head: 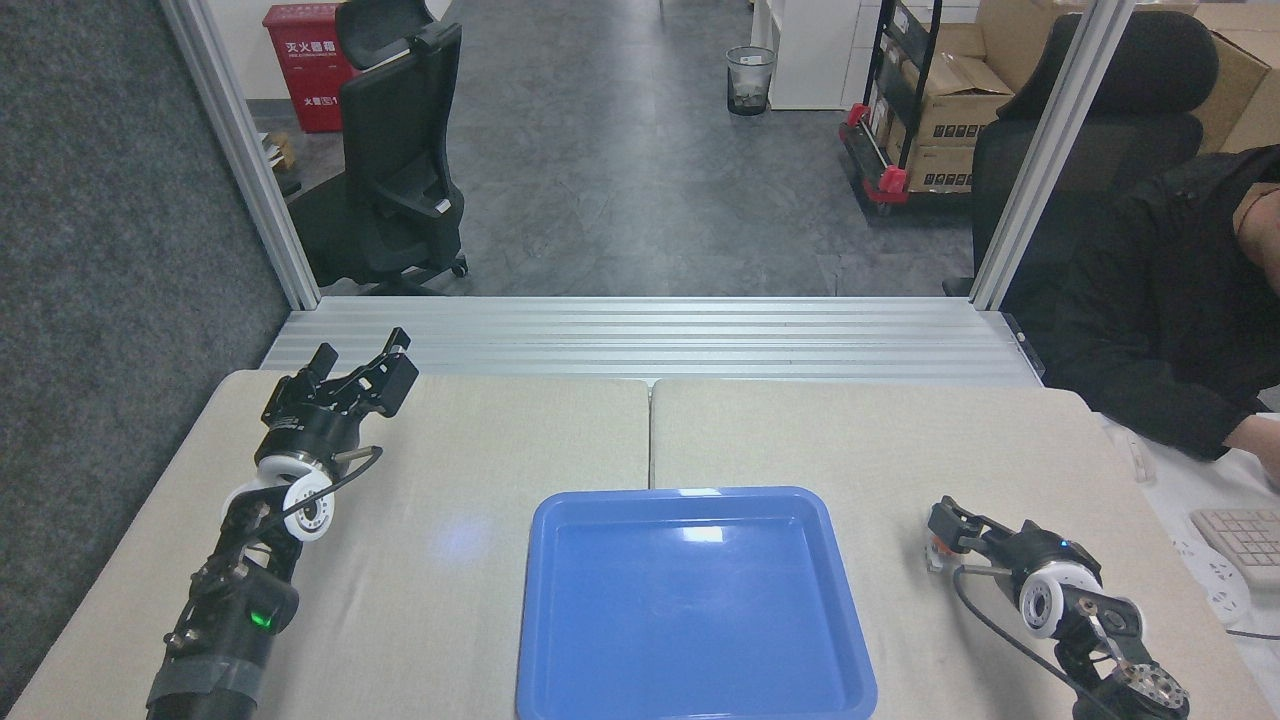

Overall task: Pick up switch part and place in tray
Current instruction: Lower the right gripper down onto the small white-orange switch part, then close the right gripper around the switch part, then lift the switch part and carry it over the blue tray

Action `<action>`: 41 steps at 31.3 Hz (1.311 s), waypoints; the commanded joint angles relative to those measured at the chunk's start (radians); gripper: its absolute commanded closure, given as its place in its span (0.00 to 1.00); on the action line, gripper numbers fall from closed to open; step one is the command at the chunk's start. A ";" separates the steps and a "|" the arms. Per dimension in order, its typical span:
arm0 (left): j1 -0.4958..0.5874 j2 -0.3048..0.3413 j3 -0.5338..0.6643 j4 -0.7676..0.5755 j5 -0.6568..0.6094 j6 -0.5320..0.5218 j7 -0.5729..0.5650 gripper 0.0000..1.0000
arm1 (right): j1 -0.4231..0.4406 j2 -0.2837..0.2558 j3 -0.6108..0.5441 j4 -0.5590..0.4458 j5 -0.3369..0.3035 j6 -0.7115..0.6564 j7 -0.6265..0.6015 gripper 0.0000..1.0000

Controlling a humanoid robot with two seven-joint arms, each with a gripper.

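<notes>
Nearest: 1 tray (690,650), glossy blue plastic, square w/ rounded corners and a raised rim, shallow, nothing in it. It sits at the front middle of the table (480,470), which has a matte beige cloth-like top w/ a seam running down the centre.

Right of the tray, low on the table: right claw (942,528), dark, w/ a white round joint behind it and a black cable looping off. It's down at the switch part (934,550), a small white and orange piece on the table, apart from the tray and outside it. Claw covers most of the part; can't tell if the jaws are clenched on it or just around it.

Left side, farther back: left claw (362,372), black, 2 fingers spread apart, released, nothing between them. It's near the far left corner of the table, well apart from the tray. Same white round joint; a green light on the arm lower down.

Beyond the table: ribbed aluminium strip, 2 slanted aluminium posts. Right edge: a person in a black jacket (1160,320), sleeve resting near a keyboard (1245,545).

Far: grey floor, 2 black office chairs, 1 left (395,150), 1 right behind the post. 1 red box (305,65), 1 mesh bin (750,80), a rack w/ cardboard boxes (940,110).
</notes>
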 commanded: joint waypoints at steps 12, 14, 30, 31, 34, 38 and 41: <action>0.000 0.000 -0.023 0.000 0.000 0.000 0.001 0.00 | -0.042 0.034 0.031 0.114 0.017 -0.005 -0.003 0.03; 0.000 0.000 -0.023 0.000 0.000 -0.001 0.001 0.00 | -0.041 0.043 0.033 0.123 0.022 -0.005 -0.003 0.03; 0.000 0.000 -0.023 0.000 0.000 0.000 -0.001 0.00 | -0.028 0.066 0.041 0.127 0.025 -0.046 0.011 0.07; 0.000 0.000 -0.023 0.000 0.000 0.000 -0.001 0.00 | -0.027 0.066 0.039 0.127 0.025 -0.048 0.011 0.08; 0.000 0.000 -0.023 0.000 -0.001 -0.001 0.001 0.00 | -0.024 0.068 0.039 0.127 0.024 -0.052 0.011 0.09; 0.000 0.000 -0.023 0.000 0.000 0.000 -0.001 0.00 | -0.002 0.068 0.038 0.109 0.022 -0.081 0.020 0.40; 0.000 0.000 -0.023 0.000 0.000 0.000 -0.001 0.00 | -0.002 0.068 0.036 0.103 0.019 -0.087 0.060 0.75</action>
